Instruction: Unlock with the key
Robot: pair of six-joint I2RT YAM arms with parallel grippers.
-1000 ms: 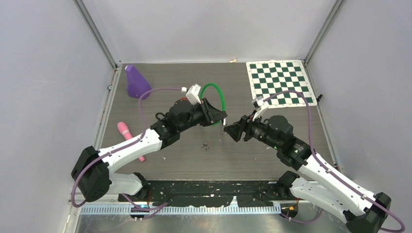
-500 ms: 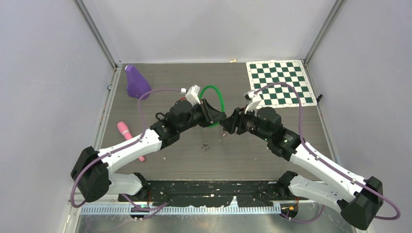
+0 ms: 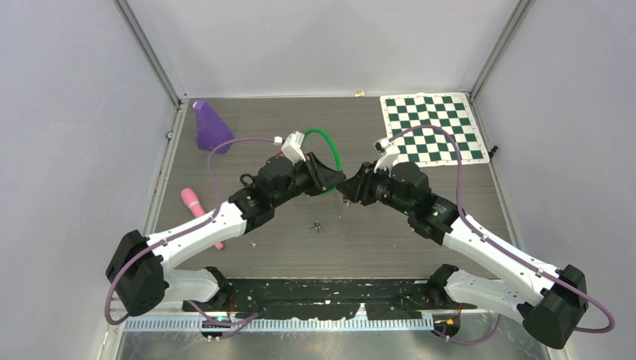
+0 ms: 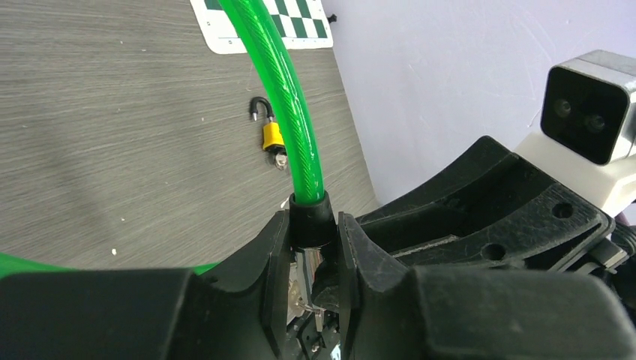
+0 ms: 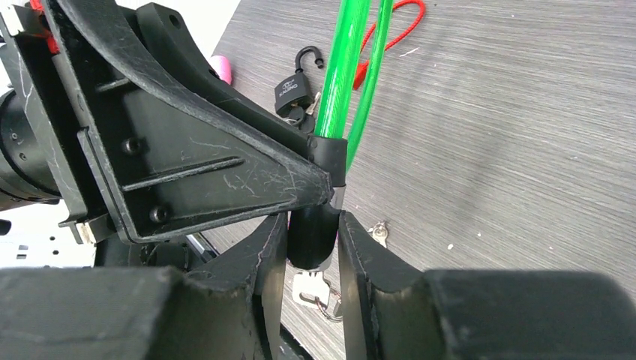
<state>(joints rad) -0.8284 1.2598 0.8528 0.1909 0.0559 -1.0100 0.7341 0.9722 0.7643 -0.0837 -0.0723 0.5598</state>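
Right claw (image 3: 351,190) has swung in to meet our left claw (image 3: 336,180) above the desk (image 3: 367,240). Left pinches the green cable lock's (image 3: 331,147) black collar (image 4: 310,217), and right pinches its lock head (image 5: 313,229) (key (image 5: 307,288) hangs just below). Cable looks springy, heads rigid, so we grip the heads.

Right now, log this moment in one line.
left pincer: shut on black collar of green cable | right pincer: shut on lock barrel | key: at barrel's lower end
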